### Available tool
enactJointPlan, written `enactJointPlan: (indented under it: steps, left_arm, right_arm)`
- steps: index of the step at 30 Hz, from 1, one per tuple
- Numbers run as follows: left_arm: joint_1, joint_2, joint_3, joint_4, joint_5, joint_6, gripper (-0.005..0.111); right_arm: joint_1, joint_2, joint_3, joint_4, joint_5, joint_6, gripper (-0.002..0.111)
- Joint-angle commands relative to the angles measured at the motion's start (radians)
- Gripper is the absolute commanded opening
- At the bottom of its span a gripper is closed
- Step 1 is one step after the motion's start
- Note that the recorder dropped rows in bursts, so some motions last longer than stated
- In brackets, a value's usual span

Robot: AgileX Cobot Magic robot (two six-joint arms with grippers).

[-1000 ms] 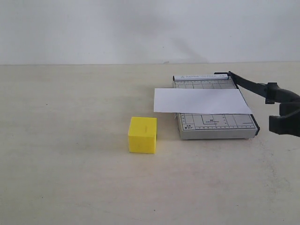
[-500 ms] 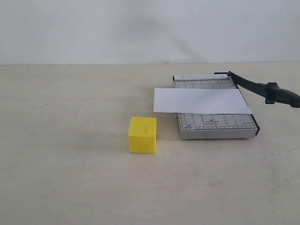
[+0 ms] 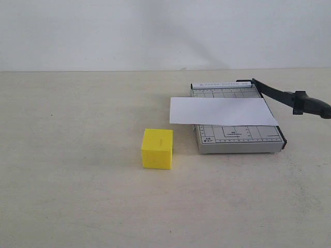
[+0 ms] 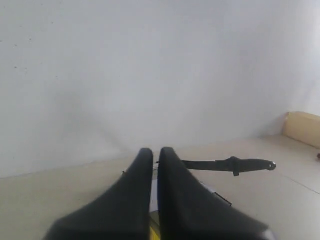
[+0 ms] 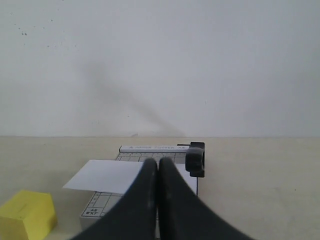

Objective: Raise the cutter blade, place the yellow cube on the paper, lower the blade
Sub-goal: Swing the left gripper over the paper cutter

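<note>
The blade [image 3: 282, 95] is looking raised, yellow cube [image 3: 156, 149] is sitting on the bench [image 3: 77, 181] off the paper [image 3: 222, 111], left gripper [image 4: 154, 151] and right gripper [image 5: 158, 162] idling closed, empty.

Exterior: before the table [image 3: 77, 206], slightly above, facing the wall [image 3: 155, 31].
Both wrists: low over the table, facing the same wall.
Shared: cutter blade [image 3: 289, 98], yellow cube [image 3: 157, 149].

The cutter blade [image 3: 279, 95], a thin black arm with a thick rounded handle, stands raised, angling up from its hinge at the far right corner of the grey base [image 3: 243, 137]. The paper [image 3: 222, 111], a white strip, lies flat across that base, overhanging its left edge. The yellow cube [image 3: 157, 149] sits on the surface [image 3: 77, 181] left of the base, near the overhang, not touching it.
</note>
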State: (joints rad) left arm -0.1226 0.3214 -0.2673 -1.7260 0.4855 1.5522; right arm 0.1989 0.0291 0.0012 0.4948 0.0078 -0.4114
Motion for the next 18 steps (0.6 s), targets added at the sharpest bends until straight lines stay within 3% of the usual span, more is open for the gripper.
enactJointPlan:
  steps: [1,5,11,16,18]
  left_arm:
    - [0.001,0.372,-0.190,-0.018,0.095,0.050,0.004]
    - [-0.046,0.717,-0.341,-0.018,0.033,0.066,0.004]
    - [-0.304,1.063,-0.502,-0.018,-0.265,0.106,0.004]
    - [-0.472,1.272,-0.726,-0.018,-0.305,0.103,0.004]
    - [-0.533,1.354,-0.825,-0.018,-0.381,0.101,0.004]
  right_arm:
    - [0.001,-0.008,-0.001,-0.006,-0.015,-0.004,0.000]
    - [0.001,-0.008,-0.001,-0.006,0.008,0.014,0.000]
    - [0.001,-0.008,-0.001,-0.006,0.015,0.019,0.000]
    - [0.001,-0.006,-0.001,-0.006,-0.030,0.019,0.000]
    - [0.001,-0.006,-0.001,-0.006,-0.026,0.019,0.000]
